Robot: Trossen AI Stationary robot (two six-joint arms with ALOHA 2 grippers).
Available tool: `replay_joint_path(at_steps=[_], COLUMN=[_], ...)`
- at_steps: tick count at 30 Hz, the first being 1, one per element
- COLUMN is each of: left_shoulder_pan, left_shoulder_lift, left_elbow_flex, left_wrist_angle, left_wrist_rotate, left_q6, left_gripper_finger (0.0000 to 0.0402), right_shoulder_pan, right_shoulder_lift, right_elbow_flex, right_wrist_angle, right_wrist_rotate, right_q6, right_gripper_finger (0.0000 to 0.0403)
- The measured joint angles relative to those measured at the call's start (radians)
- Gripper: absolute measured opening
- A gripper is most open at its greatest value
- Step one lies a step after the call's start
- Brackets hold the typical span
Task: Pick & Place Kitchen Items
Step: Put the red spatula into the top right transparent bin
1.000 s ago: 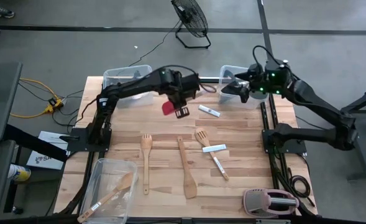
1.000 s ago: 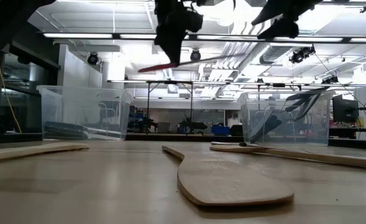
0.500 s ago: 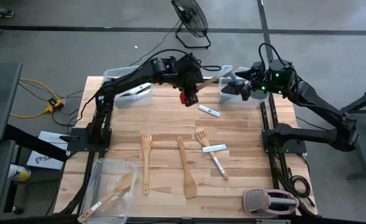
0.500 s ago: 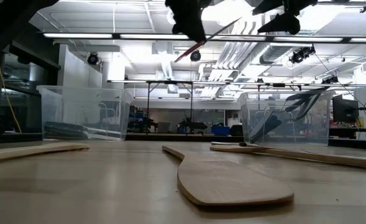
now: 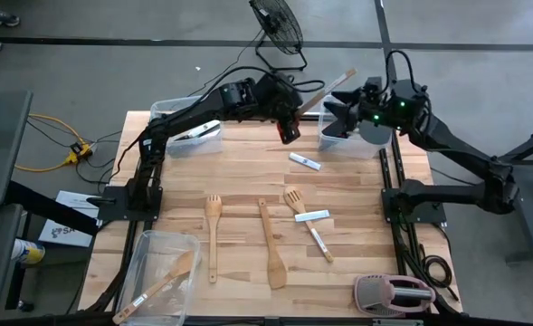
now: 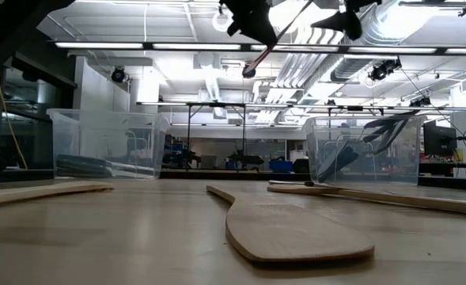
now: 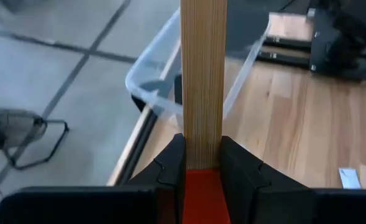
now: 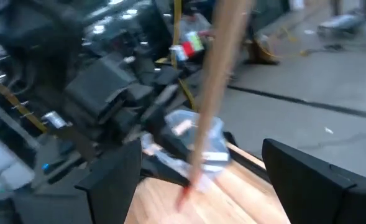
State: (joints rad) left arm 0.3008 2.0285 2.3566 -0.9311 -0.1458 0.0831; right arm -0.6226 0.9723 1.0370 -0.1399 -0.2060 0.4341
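At the table's near edge we noted a clear bin (image 5: 162,263) holding a wooden spoon, and beside the opposite near corner a pink toaster (image 5: 394,293), untouched. Mid-table lay the remaining loose items: a wooden spoon (image 5: 213,231), a wooden spatula (image 5: 271,246), a forked turner (image 5: 294,198), and a knife, with a second knife (image 5: 305,161) lying apart further back. At the far edge, the left gripper (image 5: 289,116) was clamped on the red spatula (image 5: 288,132) at the junction of red blade and wooden handle, the handle (image 7: 202,81) projecting forward toward the far right bin (image 5: 346,136). We judged this hold chosen to present the handle end for a handover or for lowering into that bin. The right gripper (image 5: 337,115) hovered over the same bin with its jaws spread wide, holding nothing, the handle passing between them in its wrist view. Compared with a second earlier, the left arm had swung the spatula from above the table's back middle toward the right bin, turning the handle outward; the right arm had risen and turned its gripper.
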Motion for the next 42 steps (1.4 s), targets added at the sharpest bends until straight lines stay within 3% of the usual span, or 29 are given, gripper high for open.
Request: replay_joint_path(at_steps=[8,15,28,32,42], left_shoulder_pan=[0.000,0.000,0.001,0.001,0.001], left_shoulder_lift=[0.000,0.000,0.000,0.000,0.000], left_elbow_flex=[0.000,0.000,0.000,0.000,0.000], left_wrist_angle=[0.044,0.058,0.067,0.069,0.069], left_wrist_rotate=[0.207,0.415,0.435,0.435,0.457], left_q6=[0.101,0.192,0.187,0.175,0.144], left_gripper_finger=[0.0066,0.0066,0.0066,0.0066,0.0066], right_shoulder_pan=[0.028,0.028,0.027,0.027,0.027], right_shoulder_lift=[0.032,0.029,-0.027,-0.046,-0.048], right_elbow_flex=[0.000,0.000,0.000,0.000,0.000], right_wrist_angle=[0.041,0.071,0.070,0.075,0.136], right_wrist_rotate=[-0.072,-0.196,-0.269,-0.279,-0.323], right_q6=[-0.175,-0.199,-0.147,-0.147,-0.149], right_gripper_finger=[0.0325,0.0325,0.0321,0.0286,0.0141])
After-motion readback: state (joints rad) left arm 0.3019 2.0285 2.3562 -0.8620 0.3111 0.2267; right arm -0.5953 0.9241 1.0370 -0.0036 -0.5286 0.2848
